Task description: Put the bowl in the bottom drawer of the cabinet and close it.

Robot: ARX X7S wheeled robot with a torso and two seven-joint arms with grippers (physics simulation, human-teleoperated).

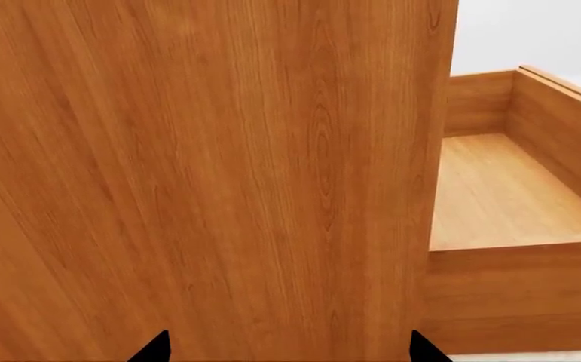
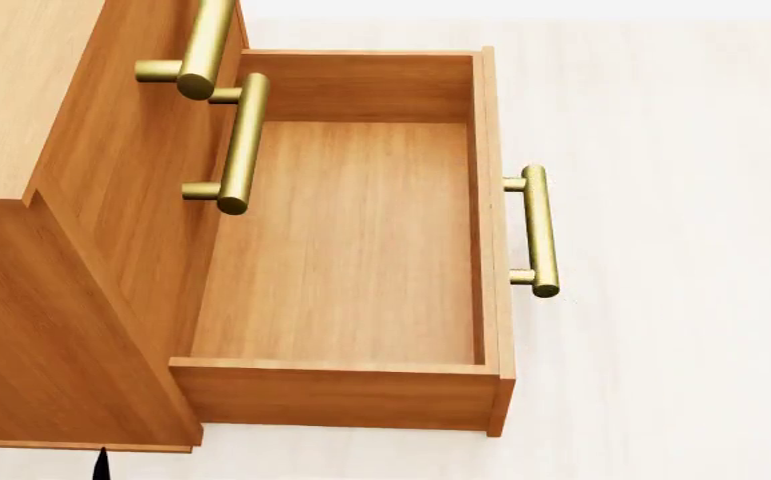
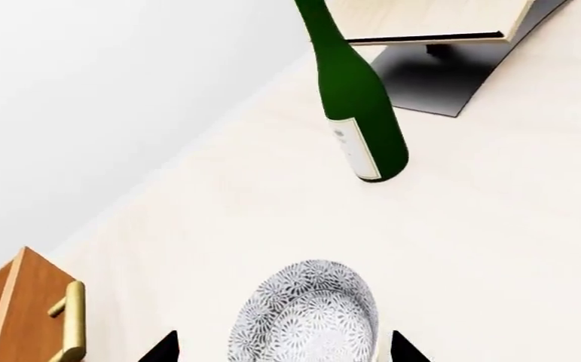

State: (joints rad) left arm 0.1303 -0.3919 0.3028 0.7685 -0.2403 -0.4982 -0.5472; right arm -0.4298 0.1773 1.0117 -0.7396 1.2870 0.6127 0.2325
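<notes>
- Bowl (image 3: 305,320) sits upright on the bench (image 3: 491,249), directly between the two dark tips of the right claw (image 3: 285,348). The tips stand wide apart on either side of it and hold nothing; whether they touch the rim I cannot tell.
- Right arm is clearly the nearer one. In the head view only a grey sliver at the lower right corner hints at the bowl.
- Beyond the bowl stand a green bottle (image 3: 361,121) and, further off, a pale rack (image 3: 431,19).
- Drawer (image 2: 345,250) is pulled fully out, its inside bare, its handle (image 2: 536,230) on the side facing the bowl; so the carry likely runs from the bowl past that handle and down over the front wall.
- Left claw (image 1: 285,348) faces the cabinet (image 1: 209,173) side wall, tips spread wide, gripping nothing.
</notes>
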